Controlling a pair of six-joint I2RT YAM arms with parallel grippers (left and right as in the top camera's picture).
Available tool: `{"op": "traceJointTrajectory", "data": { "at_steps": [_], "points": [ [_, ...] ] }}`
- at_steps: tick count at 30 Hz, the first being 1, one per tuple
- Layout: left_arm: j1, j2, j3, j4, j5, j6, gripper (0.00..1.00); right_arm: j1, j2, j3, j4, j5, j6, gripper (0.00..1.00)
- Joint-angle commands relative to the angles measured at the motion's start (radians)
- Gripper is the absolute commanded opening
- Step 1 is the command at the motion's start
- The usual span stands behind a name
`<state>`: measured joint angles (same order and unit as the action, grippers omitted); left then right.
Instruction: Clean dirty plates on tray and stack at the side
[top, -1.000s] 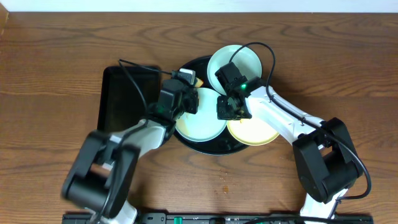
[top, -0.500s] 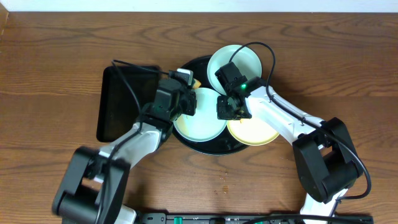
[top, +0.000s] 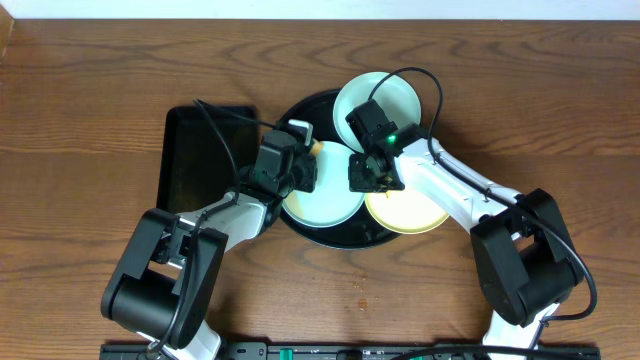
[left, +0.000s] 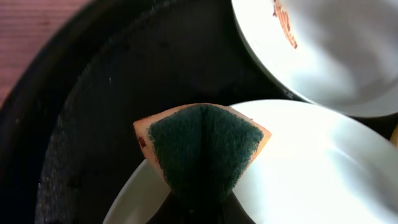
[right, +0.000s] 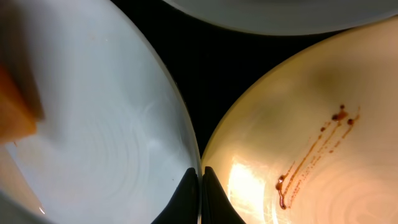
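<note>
- Left gripper (top: 303, 165): clamped on an orange sponge (left: 205, 149), whose green scouring face lies over the edge of the near mint plate (top: 322, 197).
- Round black tray (top: 338, 238): carries all three plates, with the far mint plate (top: 385, 95) at its far right edge.
- Right gripper (right: 200, 177): fingertips pinch the near mint plate's right rim.
- Yellow plate (right: 298, 155): streaked red-brown, just beside the near mint plate.

The plates (right: 93, 124) are looking like smooth, glossy plastic. The black tray (left: 87, 99) is shining glossy, with a finely grained floor. The sponge (left: 205, 146) is showing rough green fibre over orange foam. The desk (top: 100, 90) is showing brown wood grain.
</note>
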<state>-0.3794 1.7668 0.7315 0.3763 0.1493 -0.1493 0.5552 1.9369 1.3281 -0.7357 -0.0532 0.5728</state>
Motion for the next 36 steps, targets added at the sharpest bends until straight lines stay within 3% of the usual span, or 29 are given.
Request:
{"op": "traceJointTrajectory", "data": {
  "at_steps": [1, 27, 36],
  "points": [
    [0.005, 0.006, 0.008, -0.013, -0.013, 0.017, 0.08, 0.008, 0.018, -0.002, 0.005, -0.003, -0.013, 0.01],
    [0.005, -0.183, 0.008, -0.295, 0.0, -0.029, 0.08, 0.007, 0.018, -0.002, 0.016, -0.003, -0.013, 0.01],
    [0.005, -0.421, 0.014, -0.282, -0.007, -0.029, 0.08, 0.002, 0.018, -0.002, 0.018, -0.003, -0.013, 0.01]
  ]
}}
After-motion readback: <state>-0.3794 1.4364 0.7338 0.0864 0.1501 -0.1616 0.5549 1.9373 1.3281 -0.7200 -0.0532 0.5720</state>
